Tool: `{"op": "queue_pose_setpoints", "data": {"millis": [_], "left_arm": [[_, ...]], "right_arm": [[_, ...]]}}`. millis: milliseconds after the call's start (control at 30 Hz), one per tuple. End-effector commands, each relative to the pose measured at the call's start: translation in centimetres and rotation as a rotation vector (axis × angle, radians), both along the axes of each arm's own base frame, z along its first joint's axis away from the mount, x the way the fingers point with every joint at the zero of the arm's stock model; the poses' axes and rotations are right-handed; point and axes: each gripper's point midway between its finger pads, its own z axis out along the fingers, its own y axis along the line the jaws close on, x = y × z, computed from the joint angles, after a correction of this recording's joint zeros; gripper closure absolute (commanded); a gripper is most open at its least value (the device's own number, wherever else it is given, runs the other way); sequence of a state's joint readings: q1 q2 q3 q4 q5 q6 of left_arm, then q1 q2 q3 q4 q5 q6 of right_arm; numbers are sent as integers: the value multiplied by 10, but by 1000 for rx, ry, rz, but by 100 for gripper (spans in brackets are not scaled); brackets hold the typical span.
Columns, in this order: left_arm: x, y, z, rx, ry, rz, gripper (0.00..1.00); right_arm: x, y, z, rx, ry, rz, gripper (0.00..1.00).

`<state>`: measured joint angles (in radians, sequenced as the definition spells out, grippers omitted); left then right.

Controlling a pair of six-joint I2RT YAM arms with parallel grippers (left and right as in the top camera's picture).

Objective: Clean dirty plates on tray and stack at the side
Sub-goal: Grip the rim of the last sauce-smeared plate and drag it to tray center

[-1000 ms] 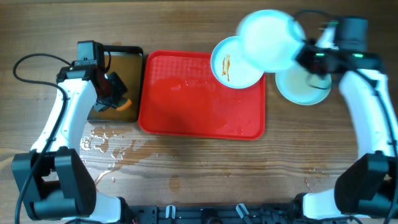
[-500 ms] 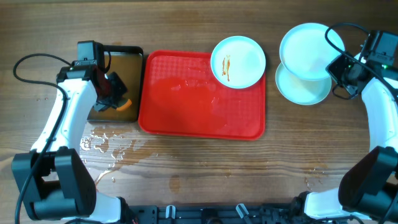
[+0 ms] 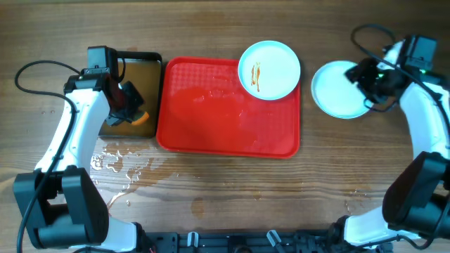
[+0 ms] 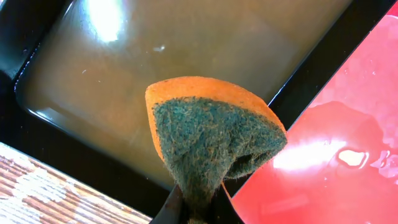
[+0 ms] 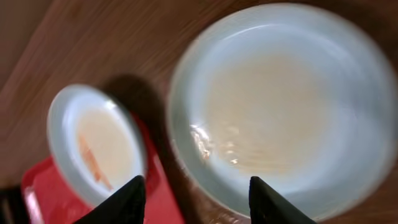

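My left gripper (image 3: 130, 98) is squeezing a folded sponge (image 4: 211, 137), orange foam with a coarse green scouring face, over the black pan (image 3: 137, 62) of murky brown water. Beside it the red tray (image 3: 211, 119) is lying wet and mostly bare, three rounded corners free. A round, sauce-streaked plate (image 3: 269, 69) is sitting in its far right corner. A glossy clean plate (image 3: 337, 91) is resting on another plate just right of the tray. I am holding my right gripper (image 3: 369, 77) over its right rim, fingers apart and empty.
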<state>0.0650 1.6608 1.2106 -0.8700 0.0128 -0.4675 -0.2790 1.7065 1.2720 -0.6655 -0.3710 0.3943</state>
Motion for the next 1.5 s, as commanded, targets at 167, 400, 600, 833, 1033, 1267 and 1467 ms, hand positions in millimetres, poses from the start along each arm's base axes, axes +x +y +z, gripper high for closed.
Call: {"op": "queue_pose_setpoints", "data": {"millis": [167,400,600,833,1033,1267,1467], "left_arm": [[0,4,-4,17,6,-10,96],[0,4,-4,17,6,-10,96],[0,4,-4,18,6,-10,96],[0,4,-4,18,5,-10,96],[0,4,-4,18,5,-10,96],[0,4,-4,17,5,-10,96],[0,4,-4,17,5,-10,96]], "right_arm": [[4,86,-5,-9,6,205,45],[3,106,-45,-154,126,104,41],[3,140,-92,-108,204,148,45],[4,157,-109,-67,223,167,46],[0,165,-111,-41,235,188,74],[-22,221,-109,-11,246,331,88],[-61,283,-111,-35,269,496,93]]}}
